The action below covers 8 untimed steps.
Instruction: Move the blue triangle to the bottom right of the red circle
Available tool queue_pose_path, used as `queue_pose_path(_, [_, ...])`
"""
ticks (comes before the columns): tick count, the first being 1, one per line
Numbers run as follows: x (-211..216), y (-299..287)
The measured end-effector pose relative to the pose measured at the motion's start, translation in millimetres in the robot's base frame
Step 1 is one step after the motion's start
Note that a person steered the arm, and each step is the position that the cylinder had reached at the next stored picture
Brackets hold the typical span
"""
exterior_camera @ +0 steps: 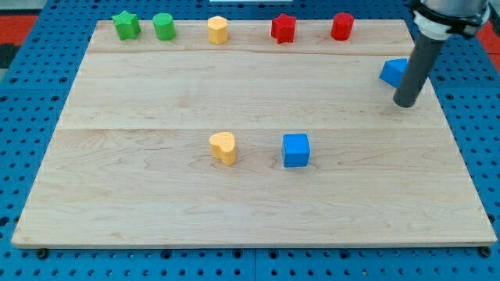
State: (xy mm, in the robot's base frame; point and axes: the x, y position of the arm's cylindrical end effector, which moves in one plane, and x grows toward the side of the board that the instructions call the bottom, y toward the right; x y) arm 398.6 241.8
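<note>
The blue triangle (393,72) lies near the board's right edge, partly hidden behind my rod. The red circle (341,26) stands at the view's top right, up and to the left of the triangle. My tip (406,102) rests on the board just below and slightly right of the blue triangle, close to it or touching it.
Along the top edge stand a green star (125,25), a green circle (163,26), a yellow hexagon (217,30) and a red star (283,28). A yellow heart (223,147) and a blue cube (296,150) sit mid-board. The wooden board (156,203) lies on a blue pegboard.
</note>
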Motion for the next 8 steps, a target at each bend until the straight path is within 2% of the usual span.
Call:
queue_pose_path(3, [-58.5, -2.1])
queue_pose_path(5, [-94.5, -66.2])
queue_pose_path(6, [-118.3, -16.1])
queue_pose_path(7, [-154.6, 0.7])
queue_pose_path(8, [-191.5, -8.3])
